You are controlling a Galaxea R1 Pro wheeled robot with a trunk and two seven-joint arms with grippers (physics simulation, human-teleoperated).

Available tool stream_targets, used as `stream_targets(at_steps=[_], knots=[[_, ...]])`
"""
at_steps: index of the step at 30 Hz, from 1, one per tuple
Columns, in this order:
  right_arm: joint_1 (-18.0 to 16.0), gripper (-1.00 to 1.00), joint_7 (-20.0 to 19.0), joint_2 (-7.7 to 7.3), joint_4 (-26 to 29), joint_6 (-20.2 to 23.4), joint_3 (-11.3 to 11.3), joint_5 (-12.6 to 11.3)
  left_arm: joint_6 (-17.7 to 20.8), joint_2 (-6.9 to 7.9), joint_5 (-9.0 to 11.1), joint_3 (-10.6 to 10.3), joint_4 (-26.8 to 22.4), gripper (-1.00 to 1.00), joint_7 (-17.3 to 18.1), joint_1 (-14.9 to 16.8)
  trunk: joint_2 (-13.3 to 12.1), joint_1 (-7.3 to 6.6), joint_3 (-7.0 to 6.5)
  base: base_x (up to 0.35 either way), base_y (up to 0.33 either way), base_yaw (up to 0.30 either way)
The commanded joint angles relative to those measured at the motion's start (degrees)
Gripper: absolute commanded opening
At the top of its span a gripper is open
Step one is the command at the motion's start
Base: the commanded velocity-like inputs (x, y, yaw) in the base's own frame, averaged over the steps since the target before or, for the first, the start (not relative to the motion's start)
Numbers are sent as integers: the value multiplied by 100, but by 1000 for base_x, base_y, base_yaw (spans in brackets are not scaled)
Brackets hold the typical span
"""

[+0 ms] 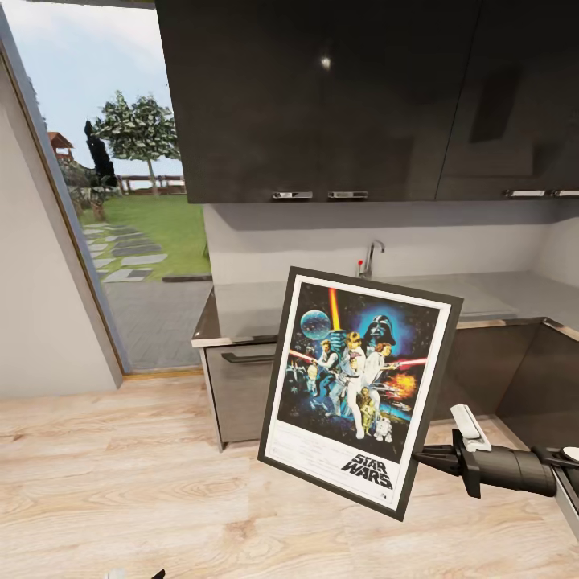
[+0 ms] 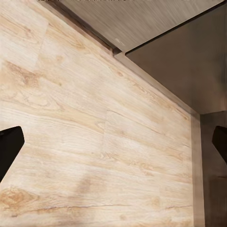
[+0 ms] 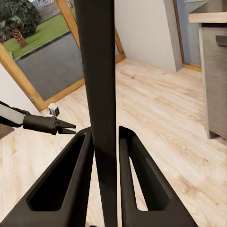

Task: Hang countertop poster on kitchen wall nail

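Observation:
The poster [image 1: 358,386], black-framed with the Star Wars picture facing me, hangs tilted in the air in front of the kitchen countertop [image 1: 257,310]. My right gripper [image 1: 421,457] is shut on its right edge, low down. The right wrist view shows the frame edge-on as a dark strip [image 3: 99,85], with one finger [image 3: 71,179] on each side of it and the gripper [image 3: 105,137] pinching it. My left gripper [image 2: 113,146] hangs low over the wooden floor, open, its dark fingertips [image 2: 9,146] far apart and nothing between them. No wall nail can be made out.
Dark glossy upper cabinets [image 1: 322,96] hang above the worktop, and a chrome tap [image 1: 372,257] stands at its back. A wide doorway [image 1: 121,201] at the left opens onto a garden. Pale wooden floor [image 1: 121,482] spreads in front. A plain light wall [image 1: 40,305] flanks the doorway.

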State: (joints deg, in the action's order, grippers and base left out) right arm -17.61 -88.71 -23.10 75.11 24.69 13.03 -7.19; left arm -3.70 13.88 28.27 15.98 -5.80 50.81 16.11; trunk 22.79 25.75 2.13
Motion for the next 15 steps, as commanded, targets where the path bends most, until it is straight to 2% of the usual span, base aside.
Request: stream_targets(at_steps=[1, 9, 13, 15], knots=[[-5, -100, -32, -1, 0, 79, 2, -11, -38, 0, -35, 30, 9, 100, 18, 7, 13, 4, 13, 0, 0, 0], [-5, -100, -32, -1, 2, 76, 5, -11, -36, 0, -33, 37, 9, 100, 25, 7, 13, 4, 13, 0, 8, 0], [-5, -100, -33, -1, 3, 79, 5, -11, -35, 0, -32, 38, 9, 100, 26, 7, 13, 4, 13, 0, 175, 23], [-5, -100, -32, -1, 4, 74, 5, -11, -34, 0, -32, 39, 9, 100, 26, 7, 13, 4, 13, 0, 243, 168]])
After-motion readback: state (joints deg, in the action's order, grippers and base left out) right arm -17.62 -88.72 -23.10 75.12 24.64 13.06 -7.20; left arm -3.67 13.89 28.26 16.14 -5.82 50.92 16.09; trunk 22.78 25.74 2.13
